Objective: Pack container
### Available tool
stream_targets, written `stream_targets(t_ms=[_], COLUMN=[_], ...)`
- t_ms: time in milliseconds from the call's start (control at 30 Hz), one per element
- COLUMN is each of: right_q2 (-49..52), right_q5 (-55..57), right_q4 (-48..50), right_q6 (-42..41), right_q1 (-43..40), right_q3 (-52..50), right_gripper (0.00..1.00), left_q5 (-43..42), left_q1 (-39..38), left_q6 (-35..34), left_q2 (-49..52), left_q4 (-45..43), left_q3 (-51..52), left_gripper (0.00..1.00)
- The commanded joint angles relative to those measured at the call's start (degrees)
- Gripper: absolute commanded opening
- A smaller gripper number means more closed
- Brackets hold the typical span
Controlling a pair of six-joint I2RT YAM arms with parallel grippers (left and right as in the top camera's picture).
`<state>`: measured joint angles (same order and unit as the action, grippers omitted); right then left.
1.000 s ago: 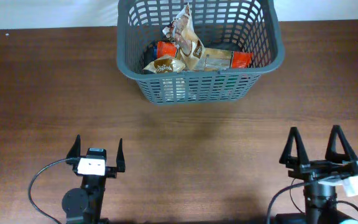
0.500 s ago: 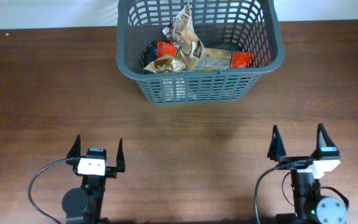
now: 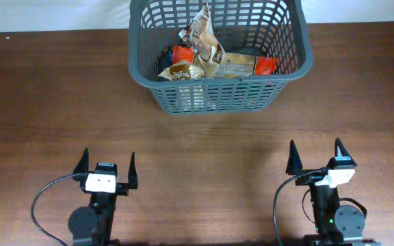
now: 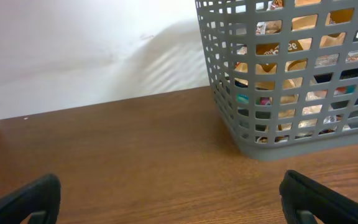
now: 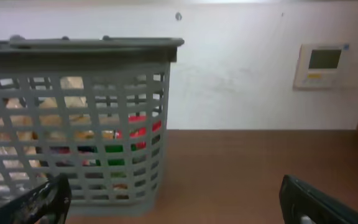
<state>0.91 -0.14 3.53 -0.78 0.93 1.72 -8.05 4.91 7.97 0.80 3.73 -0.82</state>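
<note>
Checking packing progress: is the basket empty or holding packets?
Not empty: several snack packets lie inside the basket, visible from overhead.

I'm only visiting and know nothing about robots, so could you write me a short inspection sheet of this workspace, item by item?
Surface: brown wooden table, bare wood wherever it shows.
Job's things: dark grey container upright at the far side; several snack packets lie inside, one sticking up above the rest.
Clutter: nothing seen loose on the table.
Grippers: left gripper and right gripper are both open and empty, at the near edge, well apart from the container.
Cables: a black cable loops beside the left arm; a second cable curves beside the right arm.
Surroundings: white wall behind the table; a small wall panel with a display.
</note>
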Motion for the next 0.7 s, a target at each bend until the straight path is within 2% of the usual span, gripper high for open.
stream_targets(t_ms=[0,267,667], right_q2=[-0.7,-0.7,-0.7], right_q5=[-0.8,-1.4,-1.2], right_q4=[-0.8,-8.2,-8.0], right_q6=[0.5,-0.1,-0.1], right_q1=[0.6,0.6,0.6], right_q3=[-1.4,-1.4,-1.4], right_gripper=[0.99,0.99,0.99], left_q5=[0.6,0.6,0.6], left_q1=[0.2,0.2,0.2], left_q6=[0.9,0.9,0.9], left_q2=[-0.5,-0.5,-0.4], left_q4=[0.2,0.2,0.2], left_q3=[0.3,0.3,0.3], left_gripper=[0.99,0.99,0.99])
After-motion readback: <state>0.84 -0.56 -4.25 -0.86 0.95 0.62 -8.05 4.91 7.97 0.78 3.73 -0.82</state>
